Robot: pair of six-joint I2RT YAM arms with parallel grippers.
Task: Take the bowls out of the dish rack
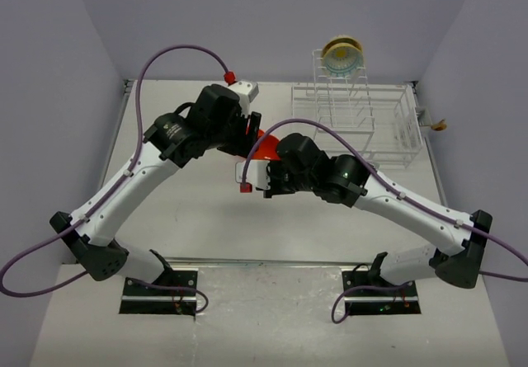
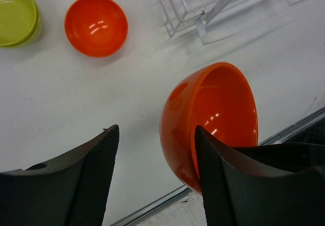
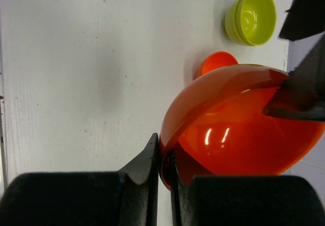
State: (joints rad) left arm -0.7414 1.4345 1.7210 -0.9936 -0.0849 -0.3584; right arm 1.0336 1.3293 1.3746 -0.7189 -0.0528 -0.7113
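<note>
Orange bowl [image 3: 233, 134]: held tilted over the surface [image 2: 76, 94] — rim pinched by the right claw [image 3: 163, 165].
Left claw [image 2: 156, 130]: spread, straddling that bowl's wall.
Surface: two stacked green bowls [image 2: 15, 15], second orange bowl [image 2: 96, 25] — side by side.
Rack [image 1: 355, 115]: patterned bowl [image 1: 341, 56] upright in its tall section.

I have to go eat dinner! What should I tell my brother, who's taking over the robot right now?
Right gripper: shut on the rim of an orange bowl, held tilted.
Left gripper: open, straddling that bowl's wall, not gripping yet.
Done: two stacked green bowls and other orange bowl sit on the table.
Left: set the held bowl down, then fetch the floral bowl standing in the rack.
</note>
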